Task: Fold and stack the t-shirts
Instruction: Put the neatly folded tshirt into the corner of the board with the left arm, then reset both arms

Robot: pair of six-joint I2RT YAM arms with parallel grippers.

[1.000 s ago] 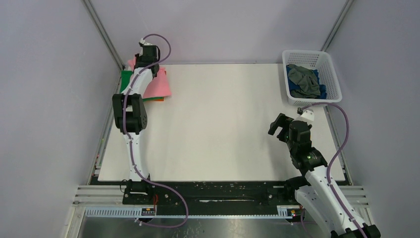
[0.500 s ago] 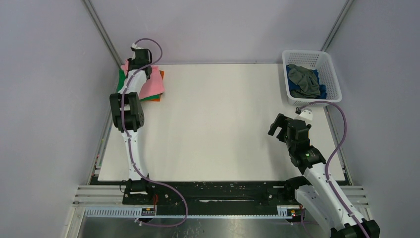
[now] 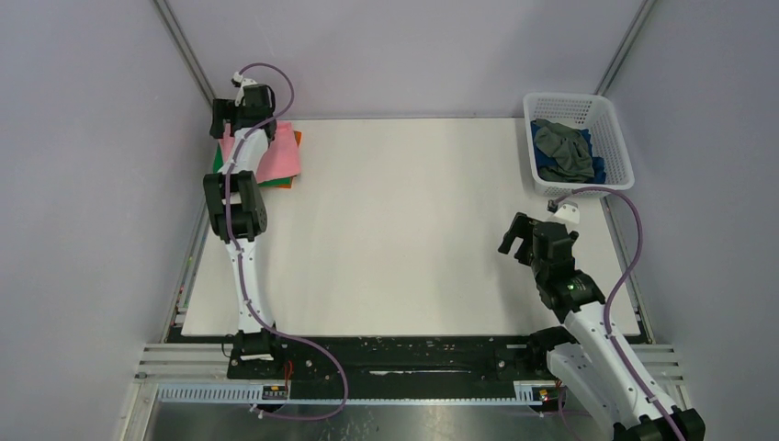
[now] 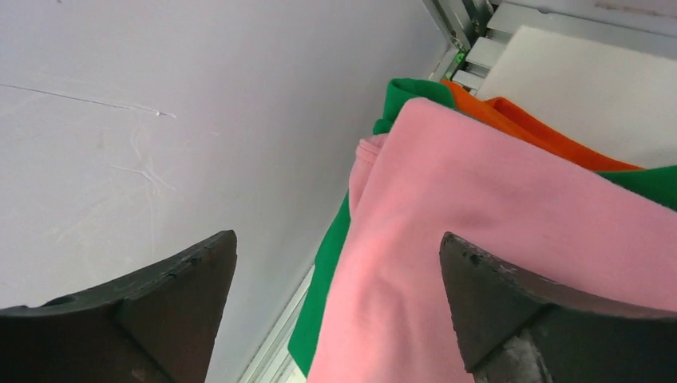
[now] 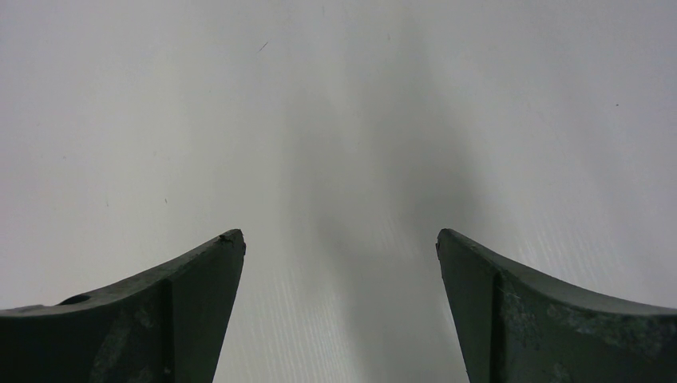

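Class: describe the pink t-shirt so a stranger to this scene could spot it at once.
On the white table, go to the far left corner, opposite the white basket. There the pink t-shirt lies topmost, covering the green t-shirt and the orange t-shirt, whose edges peek out.

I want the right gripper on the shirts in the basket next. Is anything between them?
Nothing lies on the table between the right gripper and the basket. Only the basket's own near wall stands in front of the grey shirt and blue shirt, so they would likely have to be reached from above.
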